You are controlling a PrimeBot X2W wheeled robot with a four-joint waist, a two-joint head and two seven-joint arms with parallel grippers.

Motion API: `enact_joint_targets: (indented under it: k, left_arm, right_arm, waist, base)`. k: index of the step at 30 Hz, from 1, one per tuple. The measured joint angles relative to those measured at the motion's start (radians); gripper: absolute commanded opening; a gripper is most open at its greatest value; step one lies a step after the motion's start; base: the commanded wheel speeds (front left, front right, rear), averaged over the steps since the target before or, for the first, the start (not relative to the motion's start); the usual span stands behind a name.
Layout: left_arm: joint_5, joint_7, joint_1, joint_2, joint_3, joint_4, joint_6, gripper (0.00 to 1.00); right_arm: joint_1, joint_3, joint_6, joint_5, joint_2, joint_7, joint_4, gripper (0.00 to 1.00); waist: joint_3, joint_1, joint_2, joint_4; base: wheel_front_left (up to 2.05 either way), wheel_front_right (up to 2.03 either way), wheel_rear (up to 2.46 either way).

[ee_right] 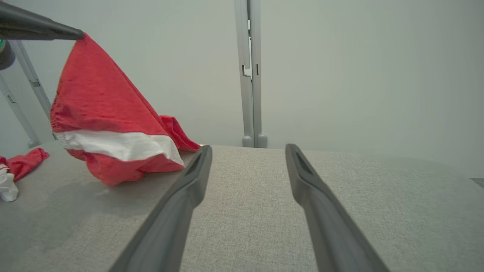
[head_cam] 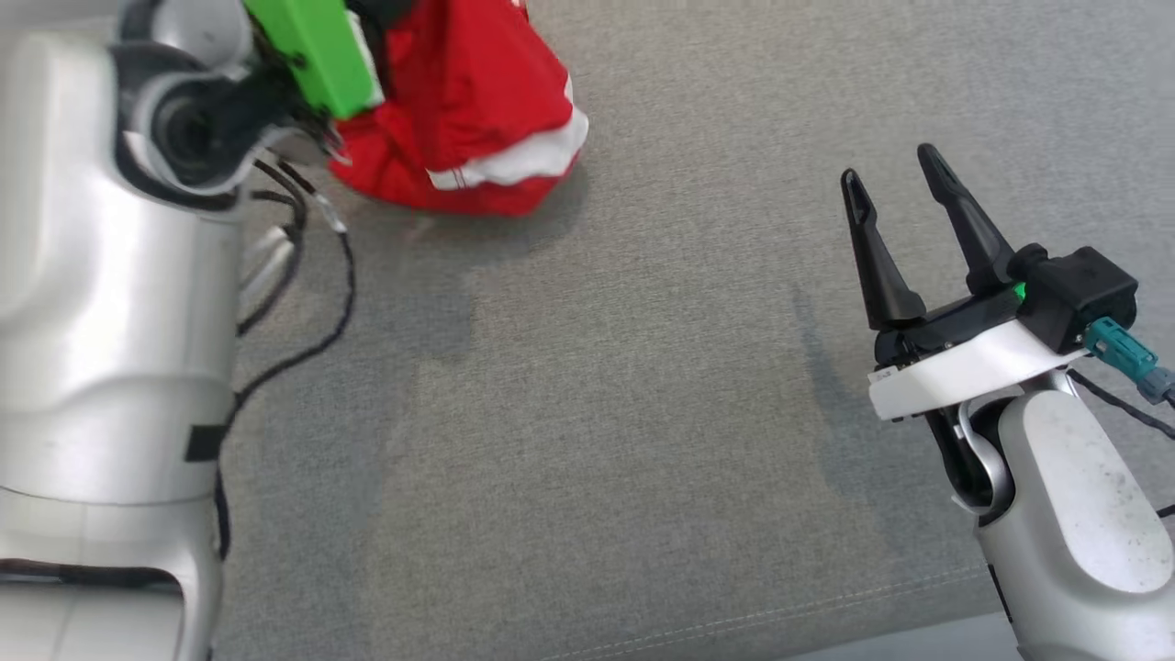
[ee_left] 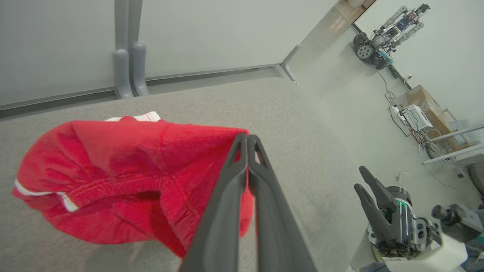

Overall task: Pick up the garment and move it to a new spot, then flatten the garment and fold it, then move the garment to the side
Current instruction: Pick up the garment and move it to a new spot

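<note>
**Red garment hangs from left claw; right claw wide**

Head view: the garment, red with a white band, is bunched at the top left, beside the left arm's green wrist part and over the grey bench. The right claw stands well apart from it, fingers spread, holding nothing.

Left wrist view: the left claw's fingers are pressed together on a fold of the garment.

Right wrist view: the right claw gapes over the bench. The garment hangs from the left claw. I cannot tell whether its lower edge touches the bench. Another red-and-white cloth lies at the left edge.
</note>
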Motion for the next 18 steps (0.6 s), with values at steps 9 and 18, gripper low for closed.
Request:
enact_joint_targets:
  k: [9, 18]
  left_arm:
    - [-0.125, 0.084, 0.126, -0.103, -0.107, -0.143, 0.000, 0.00]
    - [-0.187, 0.141, 0.218, -0.078, -0.207, -0.267, -0.001, 0.00]
  right_arm:
    - [0.071, -0.021, 0.000, 0.005, 0.020, 0.000, 0.000, 1.00]
    - [0.162, -0.074, 0.000, 0.006, 0.019, 0.000, 0.000, 1.00]
  waist:
    - [-0.061, 0.0000, 0.0001, -0.101]
    - [-0.127, 0.0000, 0.0001, -0.162]
  base:
    - [0.00, 0.00, 0.00]
    - [0.00, 0.00, 0.00]
